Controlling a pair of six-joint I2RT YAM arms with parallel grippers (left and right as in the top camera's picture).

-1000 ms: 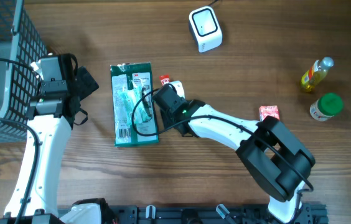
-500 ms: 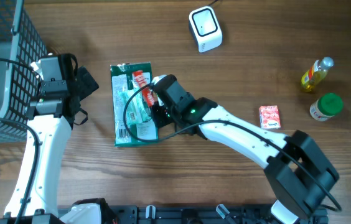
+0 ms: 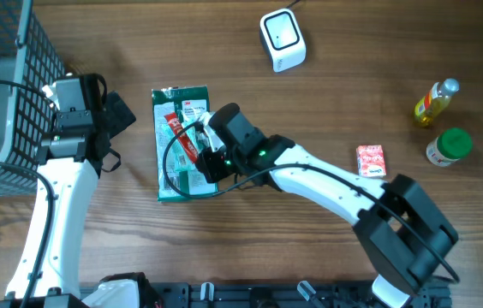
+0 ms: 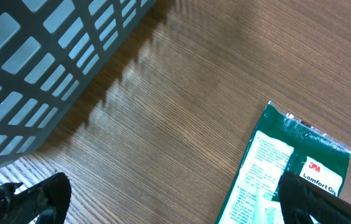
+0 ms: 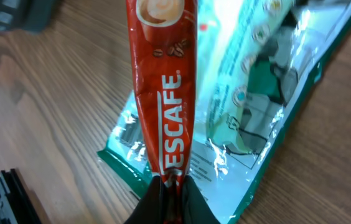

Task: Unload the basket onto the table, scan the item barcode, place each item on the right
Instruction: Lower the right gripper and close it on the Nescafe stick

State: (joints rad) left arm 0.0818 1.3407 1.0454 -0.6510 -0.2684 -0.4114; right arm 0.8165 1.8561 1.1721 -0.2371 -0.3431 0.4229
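Pinching tip of coffee stick [image 5: 163,81] in right gripper [image 5: 174,193], left gripper [image 3: 118,135] wide, empty; might slip out onto green pack [image 5: 256,93] under fingers [image 5: 197,210]

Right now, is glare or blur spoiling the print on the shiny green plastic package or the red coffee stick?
Right wrist: white glare streaks the shiny green plastic package, washing out its print; the red Nescafe coffee stick is sharp and legible. Left wrist: package logo crisp, fine text soft; grey mesh basket casts a striped shadow. Overhead: even light, print too small to read.
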